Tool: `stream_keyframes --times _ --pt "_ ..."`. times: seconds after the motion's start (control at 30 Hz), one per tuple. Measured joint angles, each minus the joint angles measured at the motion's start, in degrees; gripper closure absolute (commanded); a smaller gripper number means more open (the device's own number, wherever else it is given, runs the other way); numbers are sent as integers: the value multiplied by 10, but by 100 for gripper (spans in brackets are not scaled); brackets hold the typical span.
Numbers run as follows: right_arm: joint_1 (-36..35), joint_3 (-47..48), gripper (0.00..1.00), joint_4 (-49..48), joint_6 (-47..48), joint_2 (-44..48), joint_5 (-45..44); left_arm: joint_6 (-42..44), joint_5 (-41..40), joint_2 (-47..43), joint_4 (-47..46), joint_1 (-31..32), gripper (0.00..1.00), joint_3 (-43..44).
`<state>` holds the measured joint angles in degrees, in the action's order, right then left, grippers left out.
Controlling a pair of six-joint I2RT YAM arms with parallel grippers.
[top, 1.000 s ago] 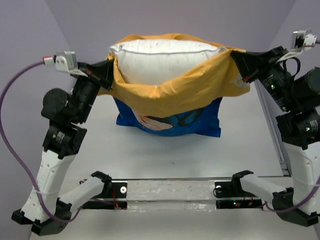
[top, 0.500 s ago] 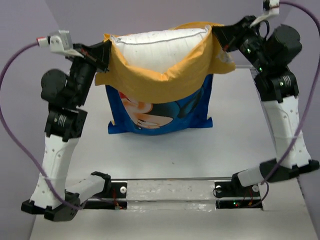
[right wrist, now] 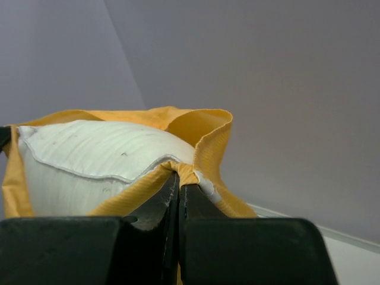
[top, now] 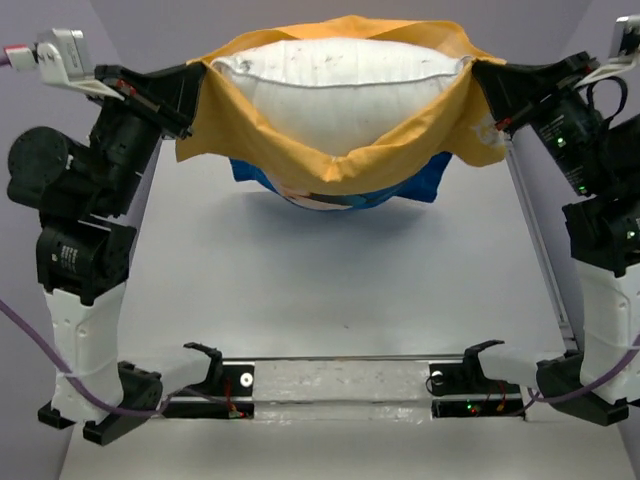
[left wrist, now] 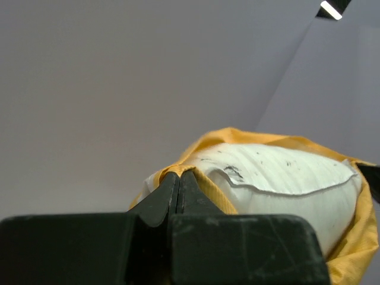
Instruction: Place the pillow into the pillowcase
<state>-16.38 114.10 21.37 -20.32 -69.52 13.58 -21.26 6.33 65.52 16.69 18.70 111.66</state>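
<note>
The white pillow sits partly inside the yellow and blue pillowcase, its top bulging out of the open mouth. The whole bundle hangs in the air between the arms; its blue bottom is off the table. My left gripper is shut on the left corner of the pillowcase mouth. My right gripper is shut on the right corner. In the left wrist view the gripper pinches the yellow hem beside the pillow. In the right wrist view the gripper pinches yellow cloth beside the pillow.
The white table lies below the hanging bundle. A metal rail with the arm mounts runs along the near edge. Purple walls stand behind and at the sides.
Both grippers kept their hold and lifted the pillowcase higher and spread its mouth wider. The blue bottom left the table. The right arm swung back out to the right.
</note>
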Motion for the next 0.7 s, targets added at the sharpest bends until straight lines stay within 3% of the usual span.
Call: stream_keyframes --times 0.1,0.2,0.3,0.37,0.47,0.6,0.7 --pt "3 64 100 20 5 -4 -9 -2 26 73 52 8 100 199" --pt "3 161 100 39 7 -20 -7 -2 30 129 70 8 100 344" --pt "2 142 100 30 9 11 4 -1 28 88 45 7 100 286" --pt "2 97 100 23 9 45 7 -7 30 0 -32 7 100 103" --pt "2 53 100 11 12 50 6 -9 27 -45 -53 7 100 -16" --pt "2 56 100 7 26 -34 -10 -7 29 23 -44 -7 100 -37" --pt "2 113 100 9 33 -133 -18 -5 31 136 -17 -31 100 47"
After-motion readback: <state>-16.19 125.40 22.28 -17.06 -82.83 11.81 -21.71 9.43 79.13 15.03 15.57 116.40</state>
